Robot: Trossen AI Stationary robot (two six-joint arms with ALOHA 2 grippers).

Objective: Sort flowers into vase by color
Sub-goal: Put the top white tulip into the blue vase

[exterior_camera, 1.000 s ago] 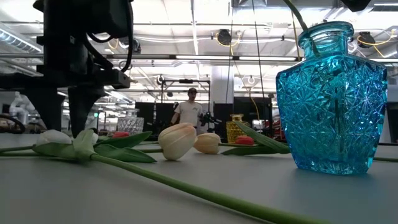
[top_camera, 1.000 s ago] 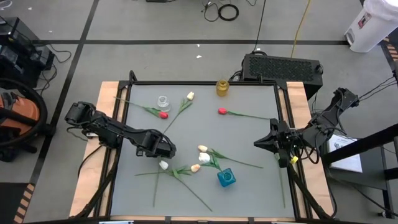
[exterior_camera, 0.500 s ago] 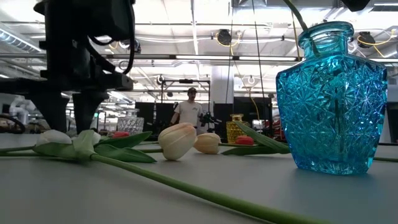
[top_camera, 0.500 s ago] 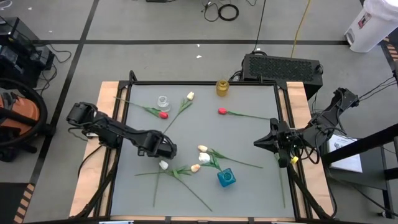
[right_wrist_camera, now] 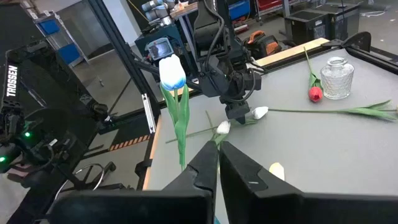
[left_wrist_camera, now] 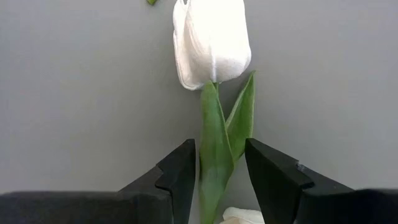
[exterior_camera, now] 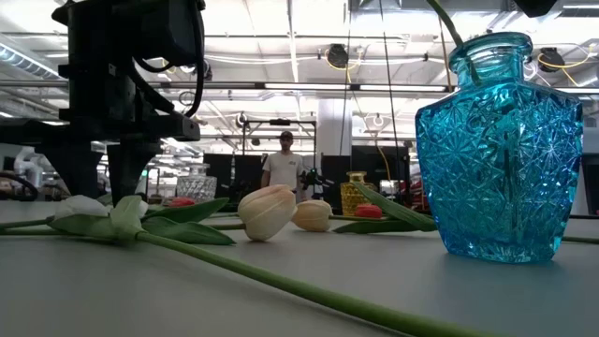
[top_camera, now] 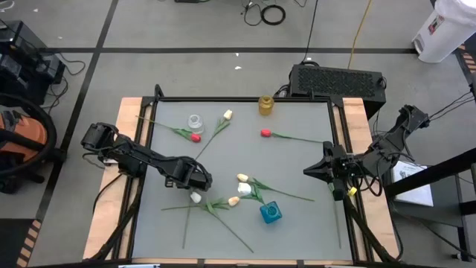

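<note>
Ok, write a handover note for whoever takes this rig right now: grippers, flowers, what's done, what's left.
Left gripper: open, fingers either side of the white tulip's stem, not closed on it.
Right gripper: shut, empty, parked at the table's right edge.
Done: one tulip stem stands in the blue vase.
Left: eight tulips lie loose, including a red tulip beside the clear vase. That vase and the yellow vase look empty.
</note>
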